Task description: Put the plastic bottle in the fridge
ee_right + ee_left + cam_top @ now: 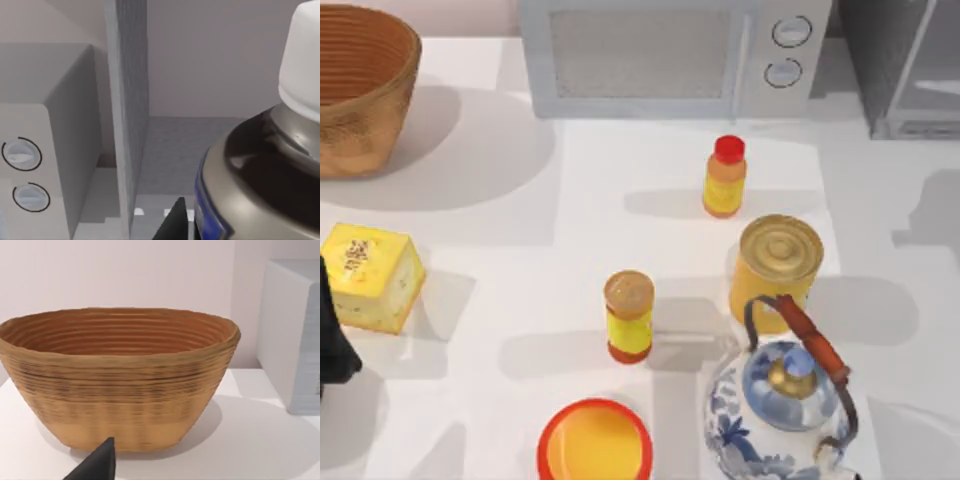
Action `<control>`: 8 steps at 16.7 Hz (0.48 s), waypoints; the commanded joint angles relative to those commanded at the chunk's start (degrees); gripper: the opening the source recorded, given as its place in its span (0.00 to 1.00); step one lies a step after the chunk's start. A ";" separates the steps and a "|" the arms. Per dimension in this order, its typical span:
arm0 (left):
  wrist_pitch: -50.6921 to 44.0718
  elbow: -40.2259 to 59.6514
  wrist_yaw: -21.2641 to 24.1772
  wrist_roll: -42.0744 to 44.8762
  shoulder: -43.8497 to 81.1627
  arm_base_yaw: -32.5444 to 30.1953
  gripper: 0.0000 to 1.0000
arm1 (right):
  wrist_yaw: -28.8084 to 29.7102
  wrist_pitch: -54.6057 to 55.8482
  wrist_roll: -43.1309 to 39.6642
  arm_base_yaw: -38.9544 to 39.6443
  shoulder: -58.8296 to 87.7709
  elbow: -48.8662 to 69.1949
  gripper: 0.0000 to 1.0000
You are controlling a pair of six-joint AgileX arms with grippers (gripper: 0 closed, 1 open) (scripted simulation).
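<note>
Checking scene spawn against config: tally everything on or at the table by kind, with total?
Bottles: 3 (plastic bottle, red-capped bottle, tan-lidded bottle)
Appliances: 2 (microwave, fridge)
Basket: 1
Yellow box: 1
Gold-lidded can: 1
Teapot: 1
Red-rimmed bowl: 1
Total: 10

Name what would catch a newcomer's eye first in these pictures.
In the right wrist view, a dark bottle with a white cap looms close before the grey fridge. From above, a blue-and-white teapot stands at the table's front right, a woven basket at the back left.
</note>
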 joint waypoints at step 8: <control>0.00 0.00 0.00 0.00 0.00 0.00 1.00 | -2.80 16.45 0.71 -5.22 34.12 14.14 0.01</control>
